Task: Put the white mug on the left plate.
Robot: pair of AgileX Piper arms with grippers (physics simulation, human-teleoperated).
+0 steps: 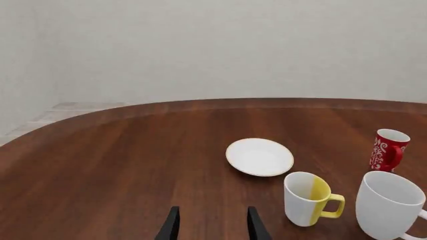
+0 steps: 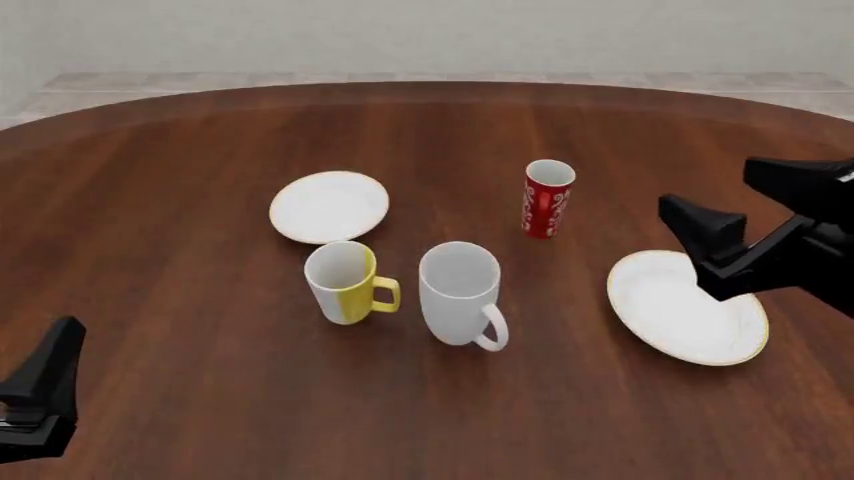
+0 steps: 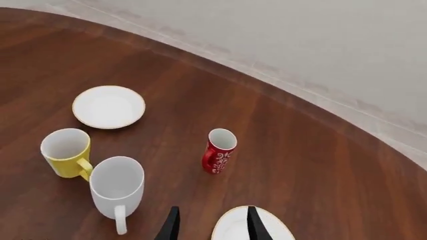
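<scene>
Nothing is grabbed yet. The tall plain all-white ceramic mug (image 2: 461,294) stands upright near the middle of the dark wooden counter (image 2: 174,150), its loop handle pointing toward the near right. The small round white plate with the thin yellowish rim (image 2: 330,206) sits to its far left, bare, with a clear gap between them.

The white-and-yellow mug with the yellow handle (image 2: 344,282) is parked just beside the white mug on its left, yellow handle sticking out toward it. The slim red patterned cup (image 2: 547,198) stands to the far right of the white mug, and the larger white plate (image 2: 687,306) lies off to the right.

The right end effector (image 2: 697,245) hangs over the larger plate's far edge with its fingers spread and nothing between them. The left end effector (image 1: 212,226) is low in the near-left corner, also spread and empty.

What I'd worry about:
- The yellow mug is close enough that a finger coming down on the left side could bump or tip it.
- The straight path to the small plate passes over or right by the yellow mug, so a low carry could clip it.
- Smooth ceramic could slip or twist in a grip on the rim or wall.
- The plate is small, so an off-centre drop might leave the mug on the rim.
</scene>
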